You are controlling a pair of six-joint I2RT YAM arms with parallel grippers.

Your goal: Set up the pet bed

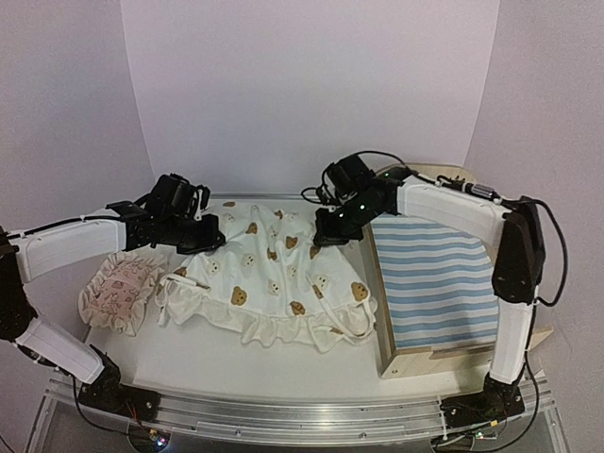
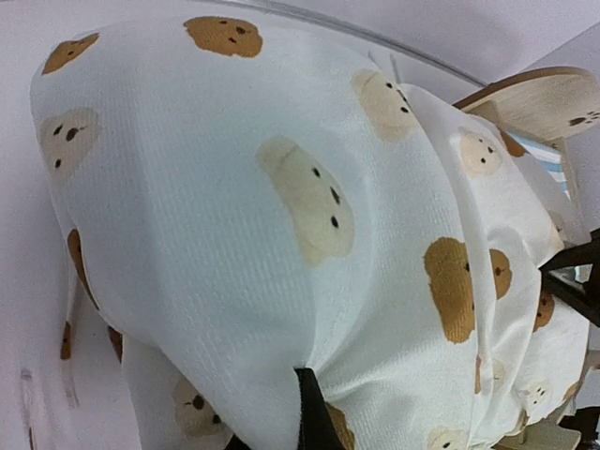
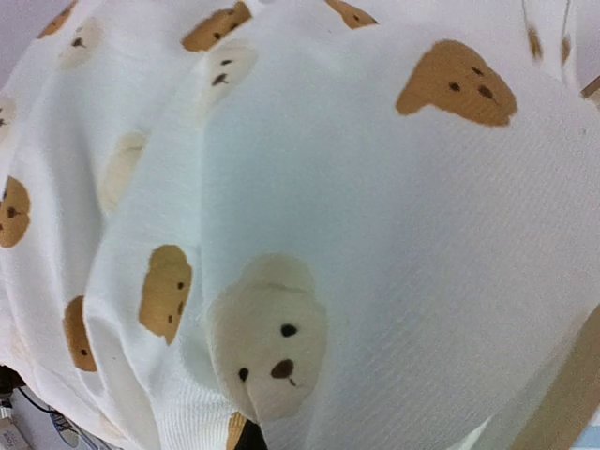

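**Both my grippers pinched on the quilt, bed waiting at the right**

From above: I work on a white table (image 1: 236, 363) closed in by pale, plain walls (image 1: 302, 85) on the left, far and right sides. I count one pet bed (image 1: 439, 274), one bear-print quilt (image 1: 283, 274) and one small ruffled pillow (image 1: 121, 291). The bed stands at the right of the table, its long axis running near to far, rounded headboard at the far end and low footboard nearest my bases; the striped mattress lies bare in it. The quilt is spread mid-table just beside the bed's left rail, the pillow well apart at the left. My left gripper (image 1: 212, 238) is clenched on the quilt's left side, my right gripper (image 1: 330, 231) on its right side.

Left wrist: the quilt (image 2: 281, 206) fills nearly everything, cloth gathering down into my dark fingertip (image 2: 314, 417). The bed's headboard (image 2: 534, 98) shows at the upper right.

Right wrist: quilt (image 3: 375, 234) again, bunched at my fingertip (image 3: 248, 437) at the bottom edge; a strip of the bed's wood (image 3: 562, 394) crosses the lower right corner.
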